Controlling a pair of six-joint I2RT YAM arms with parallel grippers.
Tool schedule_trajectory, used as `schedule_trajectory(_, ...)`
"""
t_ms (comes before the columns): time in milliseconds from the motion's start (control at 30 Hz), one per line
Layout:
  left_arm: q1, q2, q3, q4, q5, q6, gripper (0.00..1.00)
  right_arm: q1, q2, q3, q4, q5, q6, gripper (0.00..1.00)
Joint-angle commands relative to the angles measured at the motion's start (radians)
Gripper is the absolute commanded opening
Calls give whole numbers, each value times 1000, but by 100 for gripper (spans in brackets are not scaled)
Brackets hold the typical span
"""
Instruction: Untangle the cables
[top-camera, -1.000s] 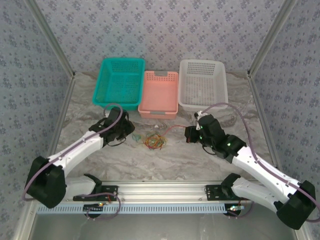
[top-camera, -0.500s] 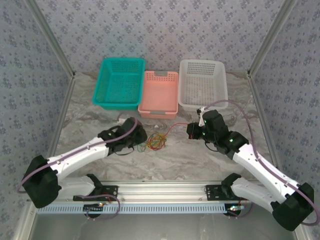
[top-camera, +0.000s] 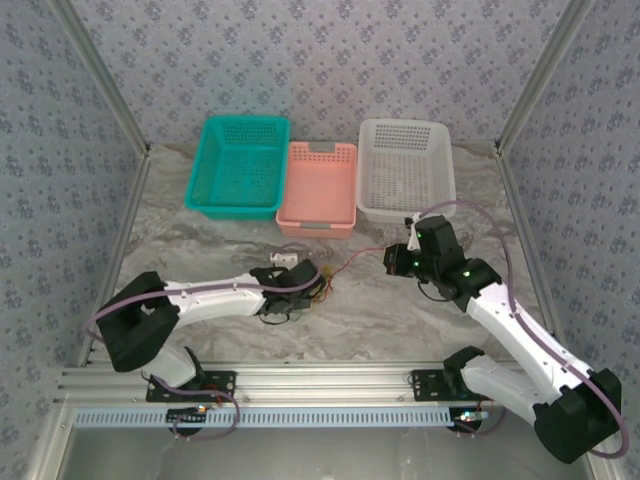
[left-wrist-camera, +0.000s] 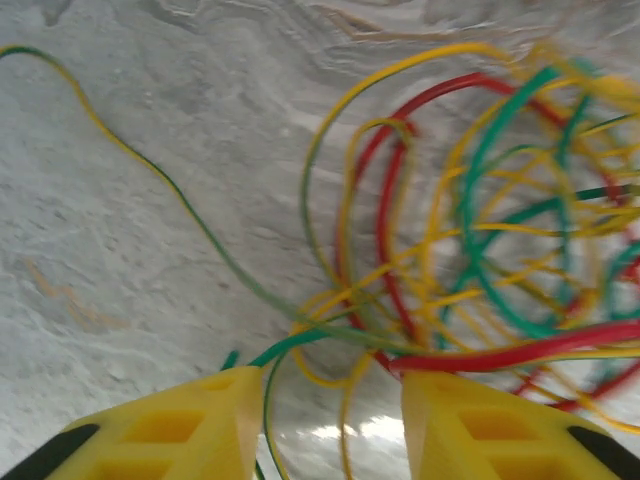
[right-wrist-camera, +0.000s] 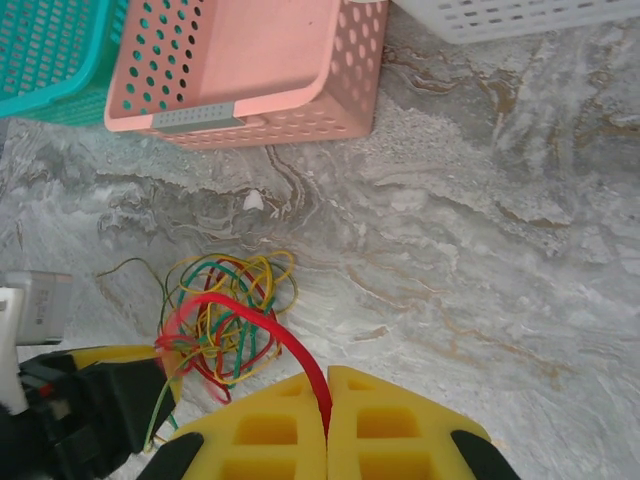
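The cables (right-wrist-camera: 225, 315), a loose tangle of red, yellow and green wires, lie near the middle of the marbled grey tabletop (top-camera: 400, 315), in front of the pink basket (top-camera: 318, 190) and between the two arms. Three perforated baskets stand side by side along the far edge: the teal basket (top-camera: 238, 165) at left, the pink basket in the middle, the white basket (top-camera: 405, 170) at right. The left arm (top-camera: 215, 298) stretches low across the tabletop. The left claw (left-wrist-camera: 330, 400) sits at the edge of the tangle, its yellow fingers apart, with thin green and yellow strands running through the gap. The right arm (top-camera: 505, 310) reaches in from the right. The right claw (right-wrist-camera: 327, 395) is pressed together on the red cable (right-wrist-camera: 285, 340), which arcs from the tangle into the closed fingers. One green-yellow strand (left-wrist-camera: 150, 170) trails away from the tangle across bare tabletop.
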Motion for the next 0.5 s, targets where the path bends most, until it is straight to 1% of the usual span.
schedule_trajectory(0,-5,32,-41,22,-132,-11,33,-37,-52,77,-61,-36,1,0)
schedule_trajectory(67,11,61,-52,51,-127,-15,25,-58,-73,134,-85,-55,1,0)
schedule_trajectory(100,19,77,-53,67,-118,-15,18,-67,-82,161,-97,-62,2,0)
schedule_trajectory(167,45,123,-49,82,-94,-23,1,-84,-96,235,-112,-75,5,0)
schedule_trajectory(300,70,156,-45,69,-93,-58,0,-117,-119,391,-209,-64,5,0)
schedule_trajectory(367,78,145,-46,68,-95,-62,0,-147,-133,482,-235,-61,13,0)
schedule_trajectory(467,89,100,-38,60,-87,-50,0,-188,-124,569,-234,-98,17,0)
